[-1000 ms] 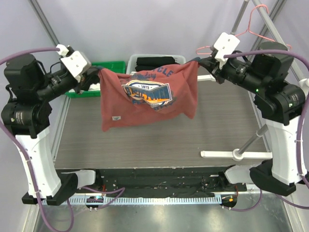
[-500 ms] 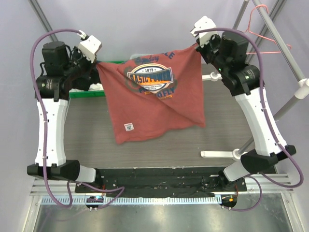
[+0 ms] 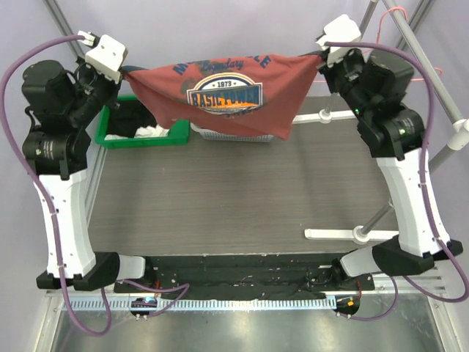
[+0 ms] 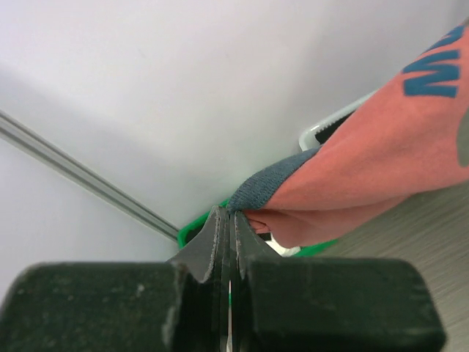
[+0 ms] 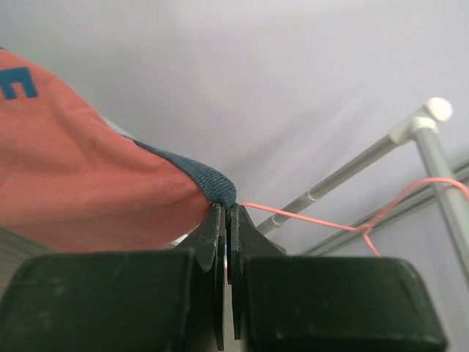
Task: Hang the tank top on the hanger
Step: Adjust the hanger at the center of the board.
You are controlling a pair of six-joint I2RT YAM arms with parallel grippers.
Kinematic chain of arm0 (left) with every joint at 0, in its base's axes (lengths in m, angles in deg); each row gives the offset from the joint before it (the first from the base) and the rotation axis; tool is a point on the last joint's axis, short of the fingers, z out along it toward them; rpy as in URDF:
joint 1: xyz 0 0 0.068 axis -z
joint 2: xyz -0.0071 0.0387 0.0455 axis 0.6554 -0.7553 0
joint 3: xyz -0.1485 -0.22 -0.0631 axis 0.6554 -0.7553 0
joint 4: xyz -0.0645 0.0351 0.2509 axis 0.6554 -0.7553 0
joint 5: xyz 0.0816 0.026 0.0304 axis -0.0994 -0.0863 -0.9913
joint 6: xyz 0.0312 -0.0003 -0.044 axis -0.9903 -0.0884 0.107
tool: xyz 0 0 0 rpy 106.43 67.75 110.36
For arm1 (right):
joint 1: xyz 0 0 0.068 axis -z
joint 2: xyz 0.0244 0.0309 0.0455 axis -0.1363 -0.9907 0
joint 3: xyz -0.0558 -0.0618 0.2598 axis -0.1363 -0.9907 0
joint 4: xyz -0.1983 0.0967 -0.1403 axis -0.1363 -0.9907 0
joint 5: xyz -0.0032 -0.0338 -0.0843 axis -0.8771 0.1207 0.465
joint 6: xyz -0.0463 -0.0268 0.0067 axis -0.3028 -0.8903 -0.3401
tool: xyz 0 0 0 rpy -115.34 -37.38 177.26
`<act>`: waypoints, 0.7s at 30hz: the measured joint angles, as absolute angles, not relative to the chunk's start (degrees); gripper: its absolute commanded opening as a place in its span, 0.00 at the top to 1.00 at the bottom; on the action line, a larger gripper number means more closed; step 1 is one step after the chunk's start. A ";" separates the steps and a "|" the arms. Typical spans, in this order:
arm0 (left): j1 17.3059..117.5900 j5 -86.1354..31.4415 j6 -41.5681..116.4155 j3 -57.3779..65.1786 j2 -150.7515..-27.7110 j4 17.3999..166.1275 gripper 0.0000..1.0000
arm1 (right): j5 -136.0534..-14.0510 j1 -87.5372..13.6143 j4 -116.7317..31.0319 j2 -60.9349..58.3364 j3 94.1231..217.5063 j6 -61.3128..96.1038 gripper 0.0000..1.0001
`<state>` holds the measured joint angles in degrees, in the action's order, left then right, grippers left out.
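Observation:
The rust-red tank top [image 3: 227,92] with navy trim and a blue-white-orange chest graphic hangs stretched between both grippers, high above the table's back edge. My left gripper [image 3: 126,71] is shut on its navy-trimmed left strap [image 4: 267,183]. My right gripper [image 3: 316,57] is shut on the right strap [image 5: 209,183]. The pink wire hanger [image 3: 399,33] hangs on the metal rack at the back right, just beyond my right gripper; its wire [image 5: 322,218] runs right from my right fingertips.
A green bin [image 3: 139,125] with black and white clothes sits at the back left. A white basket [image 3: 231,132] lies under the shirt. The metal rack's pole [image 3: 432,55] and its white base [image 3: 355,235] stand at the right.
Both arms have pulled the tank top back; it now hangs wide and short above the bins. The right gripper has come closer to the hanger.

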<state>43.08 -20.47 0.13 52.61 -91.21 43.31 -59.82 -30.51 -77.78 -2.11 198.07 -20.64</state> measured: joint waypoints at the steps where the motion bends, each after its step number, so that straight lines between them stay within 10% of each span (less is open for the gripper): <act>1: 43.08 -20.69 0.11 52.70 -90.60 43.31 1.00 | -59.90 -30.07 -77.72 -1.14 198.20 -20.58 0.99; 21: 43.08 -25.13 -0.55 51.23 -95.54 45.61 1.00 | -61.02 -26.16 -75.68 -5.08 197.96 -20.53 0.99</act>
